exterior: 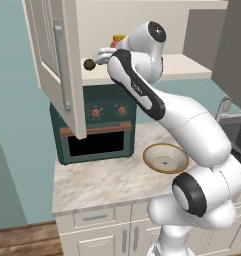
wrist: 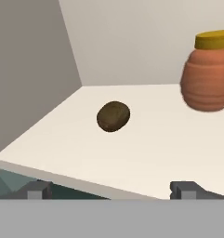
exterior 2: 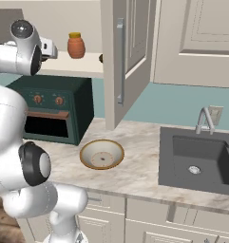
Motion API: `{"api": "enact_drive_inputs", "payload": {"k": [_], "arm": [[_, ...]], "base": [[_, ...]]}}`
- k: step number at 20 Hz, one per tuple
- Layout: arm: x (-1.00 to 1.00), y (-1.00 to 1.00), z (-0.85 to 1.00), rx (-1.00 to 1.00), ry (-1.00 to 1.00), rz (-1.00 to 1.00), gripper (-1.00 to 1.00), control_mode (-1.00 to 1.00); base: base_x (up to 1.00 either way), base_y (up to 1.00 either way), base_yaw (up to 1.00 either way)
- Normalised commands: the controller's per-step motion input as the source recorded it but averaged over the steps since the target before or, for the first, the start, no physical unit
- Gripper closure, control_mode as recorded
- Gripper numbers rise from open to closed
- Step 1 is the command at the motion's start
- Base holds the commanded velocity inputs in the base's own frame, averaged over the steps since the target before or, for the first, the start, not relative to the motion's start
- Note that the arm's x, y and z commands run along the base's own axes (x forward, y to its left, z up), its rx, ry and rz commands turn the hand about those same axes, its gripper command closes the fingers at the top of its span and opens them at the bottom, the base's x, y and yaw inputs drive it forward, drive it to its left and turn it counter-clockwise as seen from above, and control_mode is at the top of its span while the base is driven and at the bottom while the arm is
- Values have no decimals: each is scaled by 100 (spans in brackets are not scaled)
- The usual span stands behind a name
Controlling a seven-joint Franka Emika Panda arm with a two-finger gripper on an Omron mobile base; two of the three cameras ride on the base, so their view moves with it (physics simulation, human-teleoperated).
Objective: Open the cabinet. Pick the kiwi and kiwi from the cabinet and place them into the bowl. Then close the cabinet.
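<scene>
Kiwi (wrist: 113,116), a small dark olive-brown fruit, lies on the pale shelf (wrist: 146,139) inside the open wall cabinet (exterior: 57,60), a little way in from the shelf's front edge and apart from the side wall. An orange-brown jar (wrist: 207,79) with a yellow lid stands on the same shelf, well apart from the fruit and farther back. The white arm's gripper (wrist: 112,189) is raised to shelf height at the cabinet mouth, its two dark fingertips (wrist: 38,189) set wide apart with nothing between them and the fruit ahead of them, untouched. Seen from the left base, the kiwi shows as a dark dot at the shelf's front lip, just beside the edge of the swung-out left door, whose long grey bar handle (exterior: 62,65) runs down its face. From the right base, the other cream door (exterior 2: 128,52) also stands open, angled out over the counter. Below the cabinet a dark green toaster oven (exterior: 94,125) sits on the marble counter (exterior: 92,185), and the shallow bowl (exterior: 165,157) with a tan-brown rim rests near it on the counter, nothing visible inside. To the right of the bowl a dark sink (exterior 2: 199,161) with a curved faucet (exterior 2: 205,121) is set into the counter. Two such fruits can be made out on the shelf.
</scene>
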Motion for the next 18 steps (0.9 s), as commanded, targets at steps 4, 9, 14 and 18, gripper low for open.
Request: {"api": "enact_drive_inputs", "payload": {"k": [4, 9, 14, 18], "arm": [[41, 29, 0, 0, 0, -1, -100, -100], [5, 6, 0, 0, 1, 0, -100, -100], [1, 0, -9, 0, 0, 0, -100, -100], [7, 0, -20, 0, 0, 0, -100, -100]], "base": [[0, 0, 0], [0, 0, 0], [0, 0, 0], [0, 0, 0]]}}
